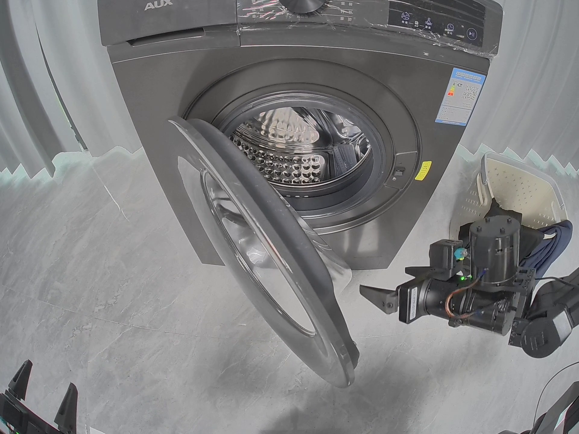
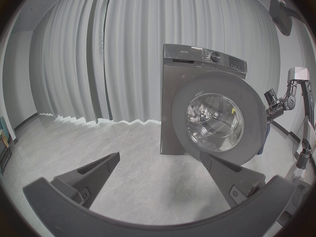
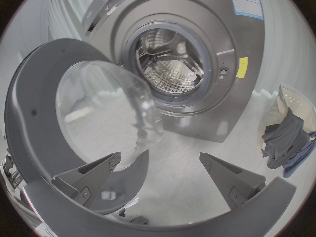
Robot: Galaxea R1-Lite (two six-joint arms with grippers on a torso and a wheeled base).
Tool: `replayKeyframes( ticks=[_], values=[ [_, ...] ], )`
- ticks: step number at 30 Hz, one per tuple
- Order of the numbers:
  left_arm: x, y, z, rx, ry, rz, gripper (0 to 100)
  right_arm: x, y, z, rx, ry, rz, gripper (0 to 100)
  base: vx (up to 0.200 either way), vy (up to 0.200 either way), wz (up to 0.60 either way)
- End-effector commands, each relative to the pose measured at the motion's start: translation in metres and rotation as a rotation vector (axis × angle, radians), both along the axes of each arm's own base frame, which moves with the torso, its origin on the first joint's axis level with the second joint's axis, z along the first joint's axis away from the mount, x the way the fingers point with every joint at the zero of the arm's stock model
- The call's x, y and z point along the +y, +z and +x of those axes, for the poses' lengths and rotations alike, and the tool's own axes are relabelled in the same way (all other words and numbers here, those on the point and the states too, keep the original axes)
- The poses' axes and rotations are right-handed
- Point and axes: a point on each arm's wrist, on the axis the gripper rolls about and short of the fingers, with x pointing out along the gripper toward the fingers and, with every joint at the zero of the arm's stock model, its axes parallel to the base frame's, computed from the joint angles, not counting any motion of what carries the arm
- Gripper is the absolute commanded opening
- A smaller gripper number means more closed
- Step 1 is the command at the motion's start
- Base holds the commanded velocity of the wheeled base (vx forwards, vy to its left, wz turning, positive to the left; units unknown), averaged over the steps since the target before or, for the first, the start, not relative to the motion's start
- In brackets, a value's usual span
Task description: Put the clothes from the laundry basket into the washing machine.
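1. My right pincer (image 3: 159, 154) is spread wide and holds nothing. It hangs above the floor (image 1: 120, 272), between the swung-out door (image 1: 271, 260) and the laundry basket (image 1: 525, 191).
2. My left pincer (image 2: 159, 153) is also open and empty. It sits low and well apart from the washing machine (image 1: 181, 91).
3. The clothes (image 3: 284, 139) are a dark grey piece and a blue one, draped over the basket's rim and spilling down its side. The basket stands on the floor just beside the machine's right corner.
4. I judge the step in hand to be fetching the first garment, since nothing I can see lies in the drum (image 1: 295, 146).
5. To do it well, I should turn the right pincer toward the basket and close on a thick bunched fold rather than a loose hem. Then I lift until the cloth hangs free of the rim.
6. I should carry it round the door's outer edge, not across the glass, and let go deep inside the drum.
7. My own right arm covers much of the basket, so I cannot tell how many pieces lie inside.
8. The basket's far side is cut off in the right wrist view, and the door's rim hides only the lower left part of the front lip of the drum.
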Motion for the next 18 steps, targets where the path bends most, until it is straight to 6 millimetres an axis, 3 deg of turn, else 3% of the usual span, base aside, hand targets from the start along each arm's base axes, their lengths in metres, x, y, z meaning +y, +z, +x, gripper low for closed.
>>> replayKeyframes(
  ticks=[1,3,5,8,12,18],
  values=[
    [0.000,-0.005,0.000,0.001,-0.001,0.001,100,-0.001,-0.009,0.039,-0.004,-0.118,-0.020,100,0.000,0.000,0.00],
    [0.000,-0.005,0.000,0.001,-0.001,0.001,100,-0.001,-0.010,0.047,-0.007,-0.133,-0.019,100,0.000,0.000,0.00],
    [0.000,-0.005,0.000,0.001,-0.001,-0.001,100,0.001,-0.009,0.069,-0.026,-0.159,-0.006,100,0.000,0.000,0.00],
    [0.000,-0.005,0.000,0.001,-0.001,0.001,100,0.008,-0.015,0.079,-0.018,-0.158,-0.002,100,0.000,0.000,0.00],
    [0.000,-0.005,0.000,0.001,-0.001,-0.001,100,0.013,-0.026,0.083,0.006,-0.151,-0.015,100,0.000,0.000,0.00],
    [0.000,-0.005,0.000,0.001,-0.001,0.001,100,0.030,-0.027,0.070,0.012,-0.088,-0.015,100,0.000,0.000,0.00]
  ],
)
